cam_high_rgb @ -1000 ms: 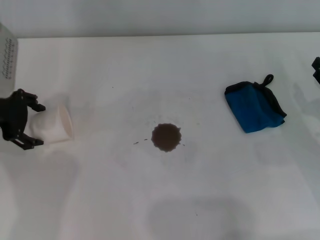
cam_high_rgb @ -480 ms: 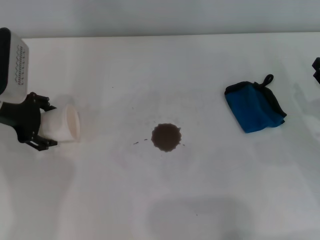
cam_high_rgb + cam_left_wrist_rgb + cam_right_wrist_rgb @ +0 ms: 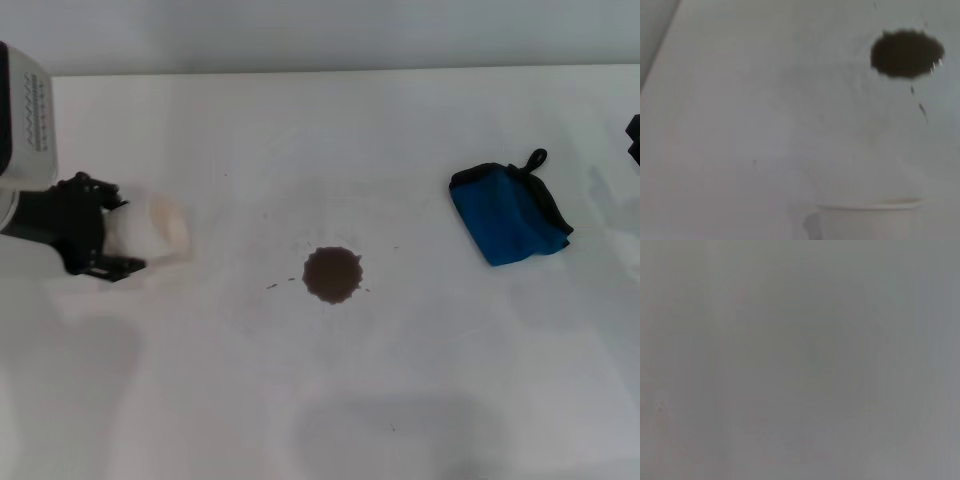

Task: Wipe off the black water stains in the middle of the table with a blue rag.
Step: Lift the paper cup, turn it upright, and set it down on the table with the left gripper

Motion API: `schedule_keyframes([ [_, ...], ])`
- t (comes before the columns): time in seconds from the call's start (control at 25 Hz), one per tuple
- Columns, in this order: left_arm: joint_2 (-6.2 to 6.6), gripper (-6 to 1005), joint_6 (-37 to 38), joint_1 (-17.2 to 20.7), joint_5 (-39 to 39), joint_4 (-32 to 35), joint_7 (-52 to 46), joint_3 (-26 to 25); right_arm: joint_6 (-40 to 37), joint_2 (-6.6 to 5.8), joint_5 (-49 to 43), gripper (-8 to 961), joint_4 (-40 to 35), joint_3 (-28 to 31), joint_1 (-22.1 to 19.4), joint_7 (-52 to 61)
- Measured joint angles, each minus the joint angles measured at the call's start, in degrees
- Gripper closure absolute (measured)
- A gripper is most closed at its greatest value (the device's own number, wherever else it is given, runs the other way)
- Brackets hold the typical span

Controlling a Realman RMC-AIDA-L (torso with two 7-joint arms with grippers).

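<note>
The black water stains (image 3: 332,274) form a dark round blot with a jagged edge in the middle of the white table (image 3: 330,130); the blot also shows in the left wrist view (image 3: 907,53). The blue rag (image 3: 508,215), folded, with black edging and a loop, lies at the right, apart from the blot. My left gripper (image 3: 121,234) is at the left, closing around a translucent whitish plastic cup (image 3: 157,231) that lies sideways with its mouth toward the blot; the cup's rim shows in the left wrist view (image 3: 867,219). My right gripper (image 3: 633,136) is only a black tip at the right edge.
A few tiny dark specks (image 3: 273,286) lie beside the blot. The table's far edge (image 3: 320,70) meets a grey wall. The right wrist view shows only a plain grey surface.
My left gripper has moved to the right toward the blot, the cup moving with it. The rag, the blot and the right arm have not moved.
</note>
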Motion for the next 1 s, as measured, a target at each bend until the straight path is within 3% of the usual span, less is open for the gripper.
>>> schedule_keyframes([
  [0.4,0.20,329,5.92,6.83,-21.86,2.26,0.94,0.00,0.33,0.00,0.00,388,-0.52,-0.01,-0.06,0.00],
  [0.64,0.24,363,6.00,13.00,-33.32,7.71,2.82,0.00,0.26,0.00,0.00,391,-0.70,-0.01,-0.11,-0.32],
  [1.0,0.20,367,5.45,22.88,-46.03,17.80,15.10,-0.09,0.67,-0.03,0.00,395,-0.76,-0.01,-0.32,-0.31],
])
